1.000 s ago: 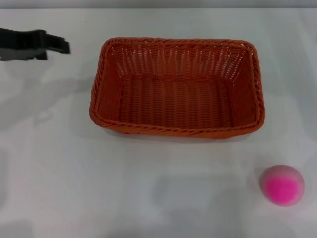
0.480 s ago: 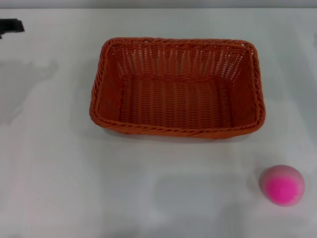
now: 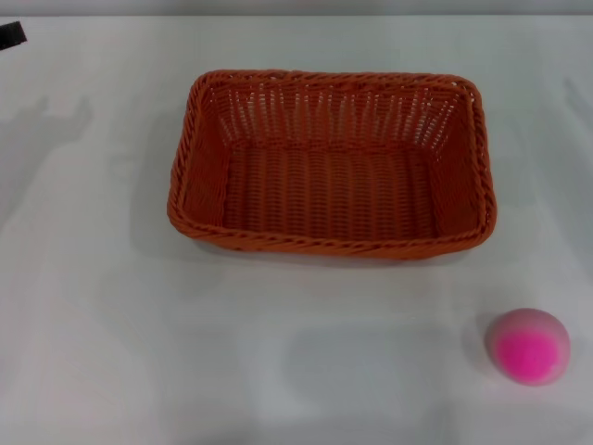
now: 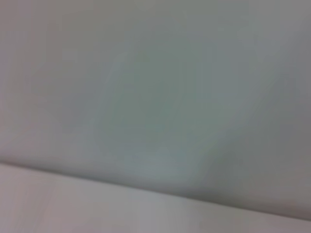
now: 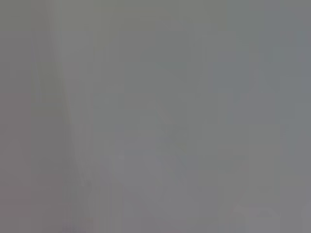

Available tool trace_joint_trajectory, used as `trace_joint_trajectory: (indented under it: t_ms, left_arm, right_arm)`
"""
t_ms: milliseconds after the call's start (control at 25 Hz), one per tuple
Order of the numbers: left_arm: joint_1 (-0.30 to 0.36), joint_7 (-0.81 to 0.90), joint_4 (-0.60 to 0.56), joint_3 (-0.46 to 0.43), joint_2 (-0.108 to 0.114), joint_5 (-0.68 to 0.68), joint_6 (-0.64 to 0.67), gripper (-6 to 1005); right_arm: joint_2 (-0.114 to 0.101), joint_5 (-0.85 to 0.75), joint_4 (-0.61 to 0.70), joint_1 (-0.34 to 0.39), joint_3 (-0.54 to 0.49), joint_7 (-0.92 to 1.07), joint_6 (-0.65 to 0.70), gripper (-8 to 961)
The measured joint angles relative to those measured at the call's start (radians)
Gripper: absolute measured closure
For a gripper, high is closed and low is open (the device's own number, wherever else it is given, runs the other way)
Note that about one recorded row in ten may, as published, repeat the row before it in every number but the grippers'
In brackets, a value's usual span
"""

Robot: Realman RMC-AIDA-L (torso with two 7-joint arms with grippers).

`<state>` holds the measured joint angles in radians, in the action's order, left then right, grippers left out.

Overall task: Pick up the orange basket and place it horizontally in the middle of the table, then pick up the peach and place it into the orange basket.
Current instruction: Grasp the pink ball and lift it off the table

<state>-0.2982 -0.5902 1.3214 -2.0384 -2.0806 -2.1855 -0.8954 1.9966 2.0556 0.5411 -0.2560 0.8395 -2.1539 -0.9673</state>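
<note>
Pink peach (image 3: pixel 528 346) sits near the bench's (image 3: pixel 93 324) front right corner, apart from the orange basket (image 3: pixel 331 163), which lies mid-bench, long axis left to right. Judging by side, the unseen right arm is nearer. Left gripper (image 3: pixel 11 35) barely shows at the far left corner; jaws' state cannot be told.

- A narrow grey strip (image 3: pixel 296 6) runs beyond the far edge of the bench (image 3: pixel 93 324) in the head view. What it belongs to cannot be told.
- Faint, soft-edged shadows (image 3: pixel 46 130) lie on the far left part of the bench.
- The left wrist view shows a blank grey-green surface (image 4: pixel 155 87) that meets a paler band (image 4: pixel 97 208) along a slanting line. Neither can be identified.
- The right wrist view shows only a flat grey field (image 5: pixel 155 116), with nothing recognisable in it.
</note>
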Motion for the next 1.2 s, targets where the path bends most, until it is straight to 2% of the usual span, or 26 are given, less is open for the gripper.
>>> trace_joint_trajectory:
  t_ms: [280,400,480,600,960,1200]
  left_arm:
    - [0.018,-0.253,-0.110,-0.003,-0.002,0.221,0.091,400]
    - [0.020,-0.307,-0.136,-0.010,-0.001,0.271,0.098,401]
    - [0.020,-0.313,-0.138,-0.011,0.000,0.274,0.101,401]
    - [0.018,-0.315,-0.139,-0.012,0.002,0.270,0.103,401]
    - [0.016,-0.330,-0.137,-0.013,0.002,0.273,0.105,401]
    - [0.022,-0.343,-0.145,-0.025,0.001,0.277,0.105,402]
  right_arm:
    - [-0.006,-0.054,0.016,0.025,0.001,0.026,-0.095,143]
    - [-0.022,-0.093,0.016,0.036,0.001,0.064,-0.141,142]
    - [-0.036,-0.134,0.020,0.048,-0.003,0.112,-0.183,141]
    - [-0.047,-0.177,0.043,0.074,-0.005,0.166,-0.234,140]
    - [-0.040,-0.222,0.114,0.161,-0.009,0.238,-0.331,136]
    - [-0.047,-0.223,0.115,0.225,-0.022,0.262,-0.417,129]
